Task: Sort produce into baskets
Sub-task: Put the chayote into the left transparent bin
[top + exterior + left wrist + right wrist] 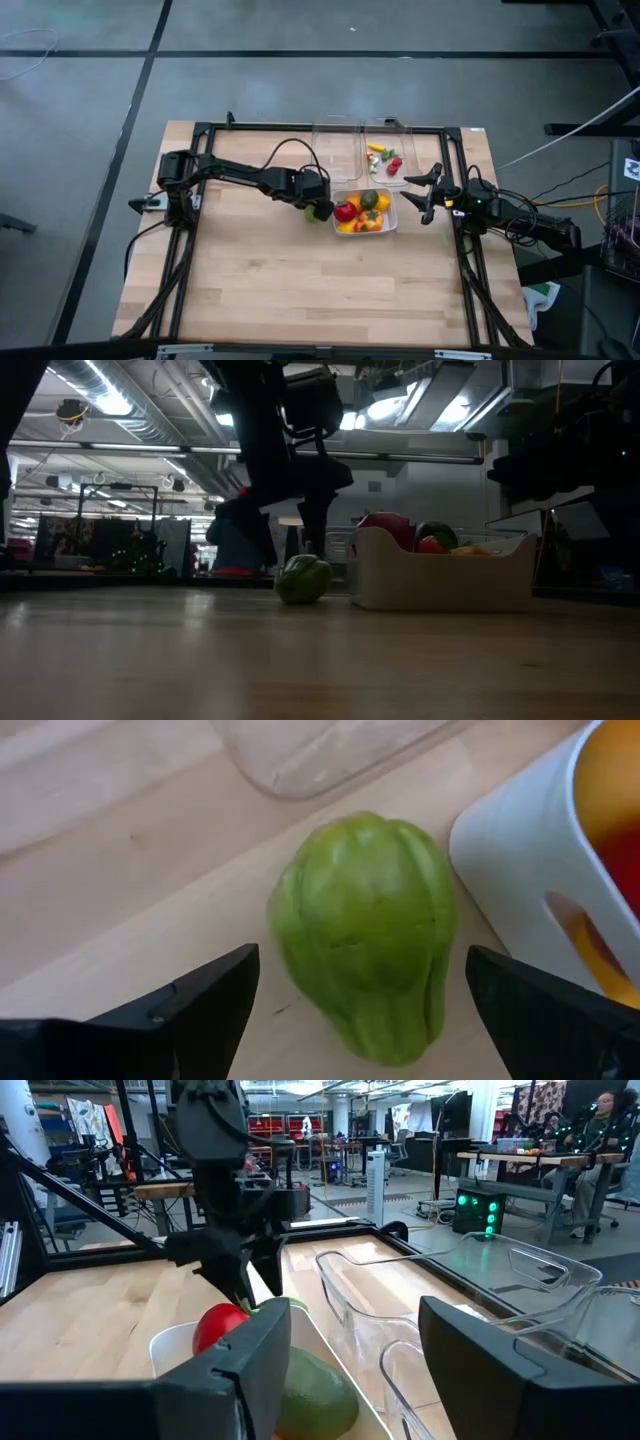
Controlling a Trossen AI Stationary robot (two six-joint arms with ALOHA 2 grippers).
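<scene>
**Three baskets, one green piece outside**

High view: three baskets – whitish basket (391,226) heaped, two clear. Left wrist view: left gripper (360,1000) spread wide around ribbed green piece (365,930) on surface (90,910). Right wrist view: right gripper (355,1355) parted, empty, above baskets.

No text, label, brand, number or sign can be read in any view; the signs in the room behind are too small to read.
</scene>
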